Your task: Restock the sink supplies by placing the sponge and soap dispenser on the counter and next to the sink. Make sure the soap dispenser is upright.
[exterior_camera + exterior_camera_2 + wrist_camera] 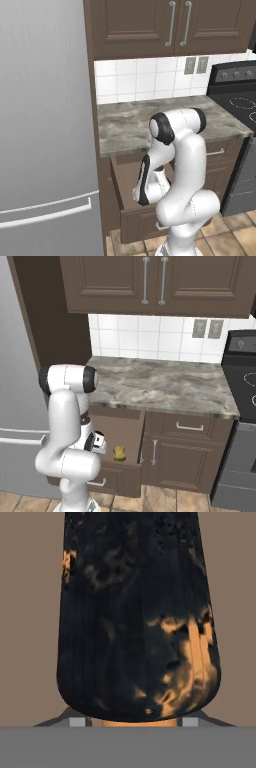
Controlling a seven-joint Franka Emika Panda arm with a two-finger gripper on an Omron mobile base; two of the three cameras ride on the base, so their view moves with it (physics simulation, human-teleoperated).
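The soap dispenser, black with orange blotches, looms large right in front of the hand in the hand view, and the finger tips show at its lower edge. My gripper reaches down into an open drawer below the counter. The yellow-tan sponge lies in that drawer, just right of the hand. Whether the jaws press on the bottle is hidden. The sink is out of view.
A tall grey fridge stands to the left of the drawer. A black stove borders the counter on the right. Dark upper cabinets hang above the white tiled wall. Closed lower cabinets sit right of the drawer.
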